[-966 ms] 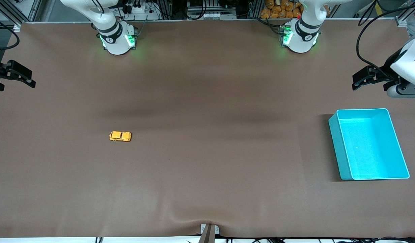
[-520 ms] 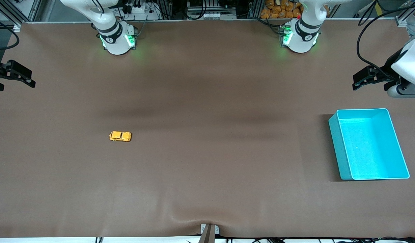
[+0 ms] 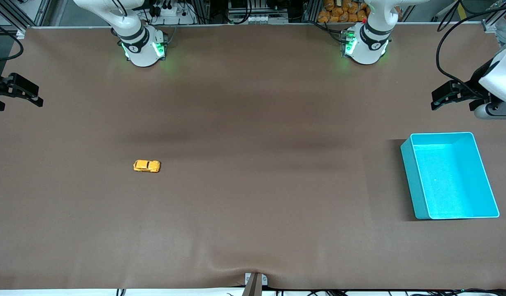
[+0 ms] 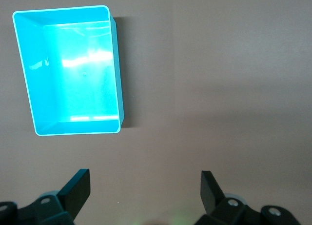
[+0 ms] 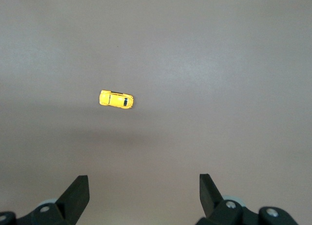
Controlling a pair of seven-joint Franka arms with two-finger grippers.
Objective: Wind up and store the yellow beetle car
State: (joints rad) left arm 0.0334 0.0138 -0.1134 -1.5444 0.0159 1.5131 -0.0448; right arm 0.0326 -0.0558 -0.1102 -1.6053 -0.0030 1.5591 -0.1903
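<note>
- On the brown table (image 3: 253,197), toward the right arm's end, sits the yellow beetle car (image 3: 147,166), alone on the bare mat, wheels down, its length running along the table.
- From the right wrist view the car (image 5: 116,99) shows a rounded, glossy shell with a dark window at one end; its wheels are too small to make out.
- The right gripper (image 3: 18,91) hangs at the table's edge at that arm's end, cut off by the frame in the front view; only dark fingers show there.
- In its own wrist view the right gripper (image 5: 144,193) is spread wide and empty, two black fingertips (image 5: 78,192) poking in, the rest of the fingers cropped away.
- Toward the left arm's end, the turquoise bin (image 3: 413,181) rests on the mat, nearer the front camera than the left gripper: a smooth plastic rectangle with slanted walls and a thin pale rim, nothing visible inside.
- The left gripper (image 3: 444,95) hovers over bare mat just beside the bin, its white wrist partly out of frame.
- The left wrist view shows that left gripper (image 4: 145,188) released too, fingers apart, grasping nothing, with the bin (image 4: 117,69) glaring under bright reflections.
- The car and bin lie well apart, at the table's two ends.
- The mat is matte and slightly rippled at its near edge.
- No readable writing anywhere.
</note>
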